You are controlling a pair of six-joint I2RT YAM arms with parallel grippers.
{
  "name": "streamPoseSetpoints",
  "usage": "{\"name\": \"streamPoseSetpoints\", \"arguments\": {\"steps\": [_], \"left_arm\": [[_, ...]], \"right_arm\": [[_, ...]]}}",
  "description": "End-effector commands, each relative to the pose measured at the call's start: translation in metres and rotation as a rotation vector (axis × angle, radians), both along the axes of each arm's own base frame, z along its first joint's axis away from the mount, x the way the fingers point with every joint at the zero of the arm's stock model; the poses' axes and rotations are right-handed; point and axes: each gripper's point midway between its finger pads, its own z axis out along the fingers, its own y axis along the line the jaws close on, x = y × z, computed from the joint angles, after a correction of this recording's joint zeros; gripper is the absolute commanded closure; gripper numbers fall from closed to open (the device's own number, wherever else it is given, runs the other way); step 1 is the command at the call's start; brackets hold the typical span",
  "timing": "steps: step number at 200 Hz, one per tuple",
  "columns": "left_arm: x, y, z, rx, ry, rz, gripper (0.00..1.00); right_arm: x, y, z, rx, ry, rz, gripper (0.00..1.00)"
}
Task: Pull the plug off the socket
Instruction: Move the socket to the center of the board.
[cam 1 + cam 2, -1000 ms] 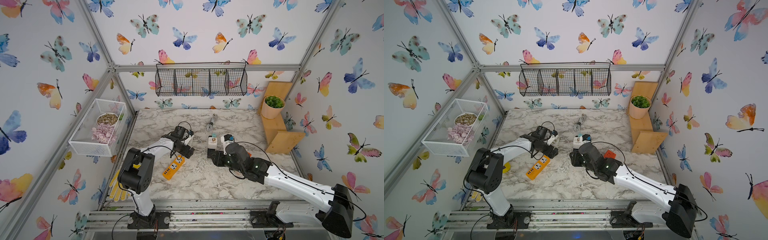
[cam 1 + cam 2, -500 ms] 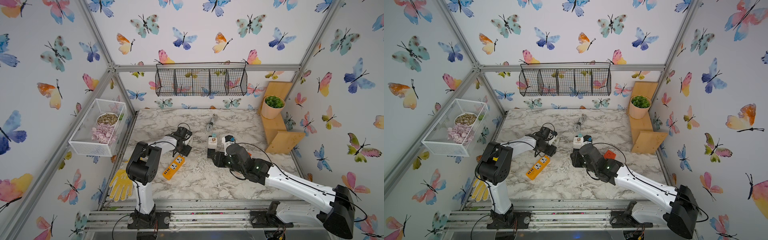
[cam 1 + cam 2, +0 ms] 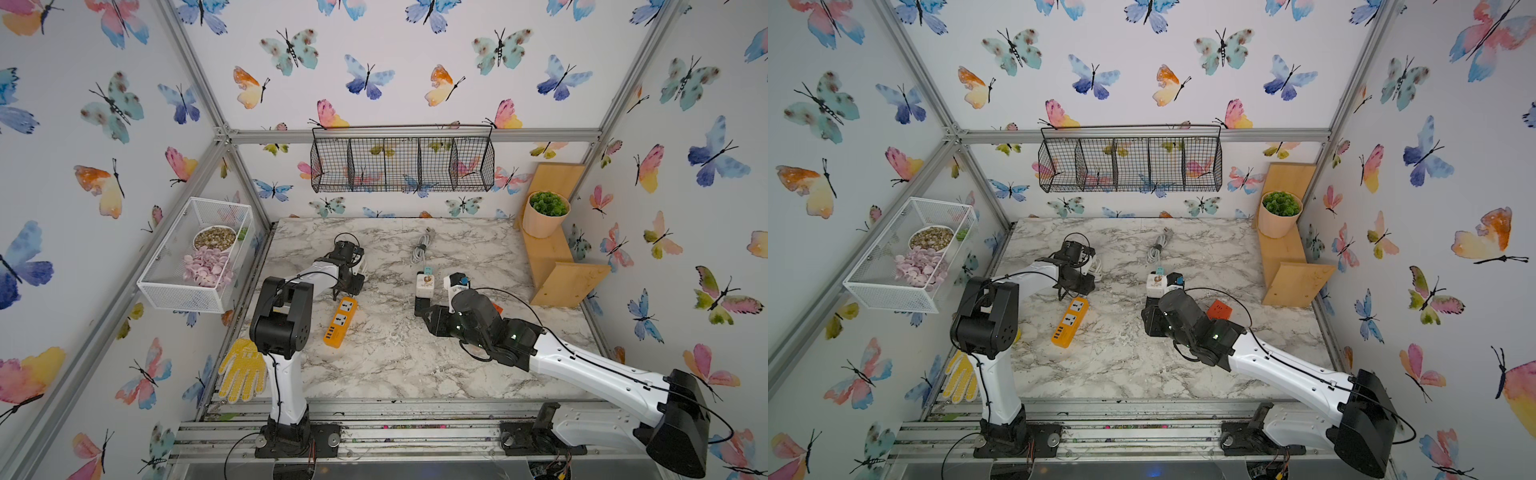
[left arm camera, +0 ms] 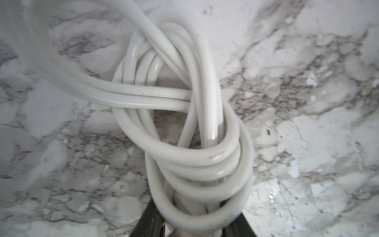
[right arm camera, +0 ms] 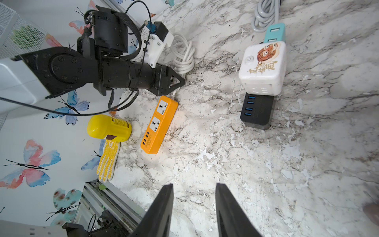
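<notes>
A teal plug (image 5: 273, 33) on a grey cable sits in the white cube socket (image 5: 263, 67), next to a black USB hub (image 5: 257, 110). In a top view the plug (image 3: 428, 272) and the cube (image 3: 424, 286) lie mid-table. My right gripper (image 5: 193, 186) hovers open over bare marble on the near side of the hub, nothing between its fingers. An orange power strip (image 3: 341, 321) lies left of centre, and its coiled white cord (image 4: 184, 98) lies just behind it. My left gripper (image 4: 194, 225) is shut on that coil, a black finger (image 4: 147, 221) on each side.
A yellow glove (image 3: 243, 370) and a yellow bottle (image 5: 108, 128) lie at the table's left edge. A small red box (image 3: 1220, 309) sits beside the right arm. At the back right a wooden shelf holds a potted plant (image 3: 545, 214). A black wire basket (image 3: 403, 164) hangs on the back wall.
My left gripper's jaws have closed in around the white cord coil, and the left arm's elbow has swung upright. The right arm has hardly moved.
</notes>
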Motion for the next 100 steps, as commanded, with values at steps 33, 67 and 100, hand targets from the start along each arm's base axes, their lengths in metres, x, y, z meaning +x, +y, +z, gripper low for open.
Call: {"name": "streamPoseSetpoints", "arguments": {"steps": [33,67,100], "left_arm": [[0.036,0.043,-0.015,0.097,-0.006,0.117,0.76],[0.052,0.053,-0.014,0.134,-0.024,0.138,0.75],[0.048,0.043,0.000,0.074,-0.018,0.124,0.60]], "right_arm": [[-0.004,-0.001,-0.003,0.015,0.009,0.007,0.60],[-0.006,-0.004,-0.011,0.002,0.023,-0.004,0.60],[-0.004,-0.012,-0.024,-0.033,0.040,-0.041,0.53]]}}
